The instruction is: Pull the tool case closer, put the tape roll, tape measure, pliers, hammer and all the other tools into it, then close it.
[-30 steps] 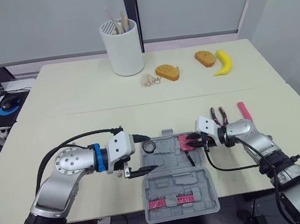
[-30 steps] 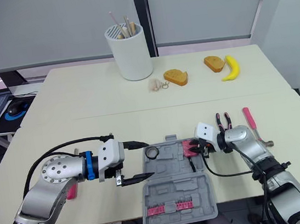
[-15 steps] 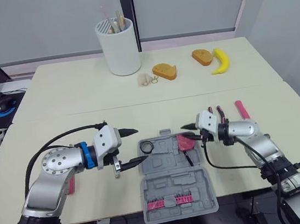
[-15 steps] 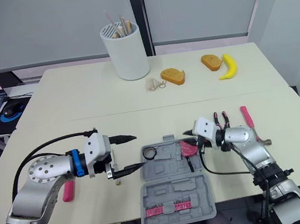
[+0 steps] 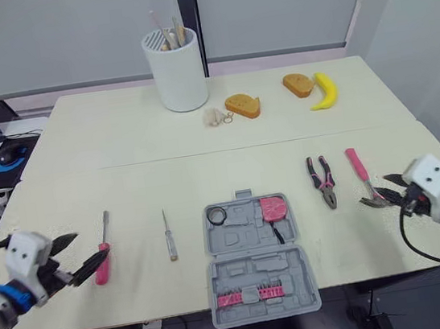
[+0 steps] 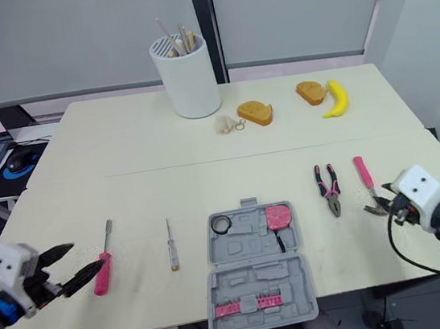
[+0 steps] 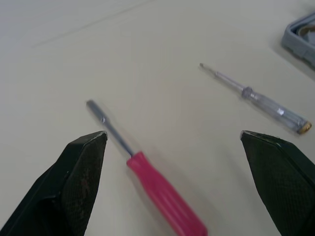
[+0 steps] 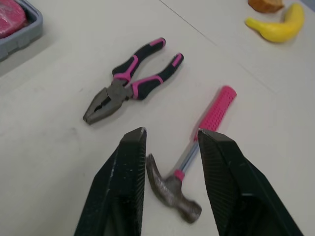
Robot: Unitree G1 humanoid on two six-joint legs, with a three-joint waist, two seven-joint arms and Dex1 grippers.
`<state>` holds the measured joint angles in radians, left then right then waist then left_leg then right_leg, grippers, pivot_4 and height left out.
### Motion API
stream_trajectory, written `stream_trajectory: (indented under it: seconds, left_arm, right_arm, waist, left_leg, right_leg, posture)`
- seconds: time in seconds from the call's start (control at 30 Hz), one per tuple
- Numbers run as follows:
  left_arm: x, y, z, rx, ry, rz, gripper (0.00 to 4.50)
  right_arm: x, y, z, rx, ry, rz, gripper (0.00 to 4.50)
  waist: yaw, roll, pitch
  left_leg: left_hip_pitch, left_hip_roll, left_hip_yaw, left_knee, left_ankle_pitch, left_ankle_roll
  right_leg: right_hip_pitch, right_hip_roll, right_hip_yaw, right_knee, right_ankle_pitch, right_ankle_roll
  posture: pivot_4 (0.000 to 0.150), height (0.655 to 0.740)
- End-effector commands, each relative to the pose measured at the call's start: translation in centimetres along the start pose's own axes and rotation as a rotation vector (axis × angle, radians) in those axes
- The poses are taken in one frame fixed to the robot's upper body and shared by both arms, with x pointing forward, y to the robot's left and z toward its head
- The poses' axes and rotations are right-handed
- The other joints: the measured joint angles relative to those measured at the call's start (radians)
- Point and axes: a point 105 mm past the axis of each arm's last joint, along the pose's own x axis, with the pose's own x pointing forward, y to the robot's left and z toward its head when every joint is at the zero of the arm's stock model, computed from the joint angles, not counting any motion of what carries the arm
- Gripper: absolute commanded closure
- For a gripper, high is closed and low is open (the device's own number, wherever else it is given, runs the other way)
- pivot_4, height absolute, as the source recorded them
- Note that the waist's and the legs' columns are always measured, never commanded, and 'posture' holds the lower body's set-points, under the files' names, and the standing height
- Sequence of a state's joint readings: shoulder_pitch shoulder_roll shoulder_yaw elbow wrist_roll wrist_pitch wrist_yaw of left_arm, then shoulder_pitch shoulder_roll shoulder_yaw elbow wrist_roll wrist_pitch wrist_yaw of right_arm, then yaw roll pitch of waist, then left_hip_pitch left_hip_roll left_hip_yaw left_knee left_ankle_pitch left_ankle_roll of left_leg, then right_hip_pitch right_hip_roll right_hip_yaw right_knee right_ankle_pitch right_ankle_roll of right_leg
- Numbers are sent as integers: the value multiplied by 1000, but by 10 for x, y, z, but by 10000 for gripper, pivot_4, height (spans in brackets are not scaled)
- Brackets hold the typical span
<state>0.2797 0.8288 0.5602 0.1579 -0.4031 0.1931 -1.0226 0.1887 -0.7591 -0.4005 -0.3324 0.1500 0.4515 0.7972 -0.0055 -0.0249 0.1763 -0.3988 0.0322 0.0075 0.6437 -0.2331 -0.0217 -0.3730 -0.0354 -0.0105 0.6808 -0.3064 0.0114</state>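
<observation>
The tool case (image 5: 254,265) lies open at the middle of the table's (image 5: 205,174) near edge. Its far half holds the tape roll (image 5: 216,215) and the pink tape measure (image 5: 272,208), and its near half, reaching the edge, carries a strip of pink bits (image 5: 248,295). Bare tabletop lies on both sides of it. Toward the left edge lie a clear-handled screwdriver (image 5: 169,240) and, further out, a pink-handled screwdriver (image 5: 102,257). Toward the right edge the pliers (image 5: 323,182) and the hammer (image 5: 359,170) lie side by side but apart, with the hammer's head toward the near edge. The left gripper (image 5: 91,248) hovers by the near left corner, its fingers spread wide and empty, just beside the pink handle. The right gripper (image 8: 172,133) hangs near the right edge with its fingers parted and nothing grasped; the hammer lies on the table below them. A wide bare band crosses the table's middle. Along the far edge stand a white holder (image 5: 179,72), two pieces of bread (image 5: 245,106) and a banana (image 5: 325,91).
</observation>
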Motion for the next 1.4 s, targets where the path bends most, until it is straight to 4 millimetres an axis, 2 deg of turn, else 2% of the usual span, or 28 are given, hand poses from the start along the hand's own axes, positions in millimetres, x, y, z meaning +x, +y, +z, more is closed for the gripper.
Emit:
stream_trajectory:
  seconds: [0.03, 0.1, 0.2, 0.23, 0.43, 0.57, 0.77, 0.83, 0.9, 1.07, 1.27, 1.4]
  left_arm:
    - [-22, 10, -9, -54, 29, 42, 0]
    - [-30, 8, -21, -85, 71, 39, 0]
    - [-38, 6, -34, -108, 106, 48, 0]
    - [-39, 6, -37, -113, 112, 52, 0]
    - [-38, 5, -40, -117, 113, 66, 0]
    - [-33, -3, -30, -25, 119, -7, 0]
    - [-1, -41, 6, 171, 49, -271, 0]
    - [22, -68, 31, 218, -49, -386, 0]
    - [33, -87, 43, 256, -96, -472, 0]
    - [48, -129, 79, 399, -232, -660, 0]
    - [56, -158, 129, 476, -362, -802, 0]
    - [55, -176, 144, 506, -386, -900, 0]
  right_arm:
    - [-16, -5, 2, 41, -14, -69, 16580]
    - [-21, -3, -4, 60, 5, -84, 11728]
    - [-27, 3, -12, 78, 30, -88, 1733]
    - [-28, 3, -13, 88, 31, -92, 519]
    - [-26, 5, -16, 81, 35, -87, 519]
    - [-23, 4, -12, 61, 15, -78, 519]
    - [-7, 28, 3, 41, -49, -21, 519]
    - [5, 40, 10, 64, -91, -53, 519]
    - [14, 44, 15, 82, -118, -93, 519]
    - [35, 56, 25, 128, -148, -182, 519]
    - [65, 68, 18, 168, -125, -275, 519]
    - [82, 75, 12, 225, -103, -292, 519]
  waist:
    - [1, 0, 0]
    - [2, 0, 0]
    - [3, -1, -1]
    - [3, -2, -1]
    - [3, -2, -1]
    - [3, -2, -1]
    - [5, -3, -2]
    - [8, -3, -2]
    - [10, -3, -2]
    - [0, -3, -2]
    - [2, -3, -2]
    - [1, -3, -2]
  left_leg:
    - [0, 0, 0, 0, 0, 0]
    - [-1, 0, 0, 0, 0, 0]
    - [-1, 0, 0, 0, 0, 0]
    - [-1, 0, 0, 0, 0, 0]
    - [-1, 0, 0, 0, 0, 0]
    - [-1, 0, 0, 0, 0, -1]
    - [-1, 0, 0, -1, 0, -1]
    - [-1, 0, 0, -1, 0, -1]
    - [-2, 0, -1, 0, 0, -1]
    - [-2, -1, 2, -1, -1, -1]
    - [-2, 0, -1, 0, -1, -1]
    - [-2, 0, -1, 0, -1, -1]
  right_leg:
    - [0, 0, 0, 0, 0, 0]
    - [0, -1, 0, 0, 0, 0]
    - [0, -1, 0, 0, -1, 1]
    - [-1, -1, 0, -1, -1, 0]
    - [-1, -2, 0, -1, -3, -3]
    - [-1, -2, 0, -1, -2, -3]
    - [-1, -2, 0, 0, -2, -4]
    - [-1, -2, 0, 0, -2, -4]
    - [-1, -2, -1, 0, -2, -3]
    - [-1, -1, 1, 0, -1, -2]
    - [-1, 3, 1, 1, -1, -1]
    - [-1, 6, 3, 1, -1, -1]
  posture:
    - [1500, 7303]
    - [1500, 7303]
    - [1500, 7303]
    - [1500, 7303]
    - [1500, 7303]
    - [1500, 7303]
    - [1500, 7303]
    - [1500, 7303]
    - [1500, 7303]
    - [1500, 7303]
    - [1500, 7303]
    - [1500, 7303]
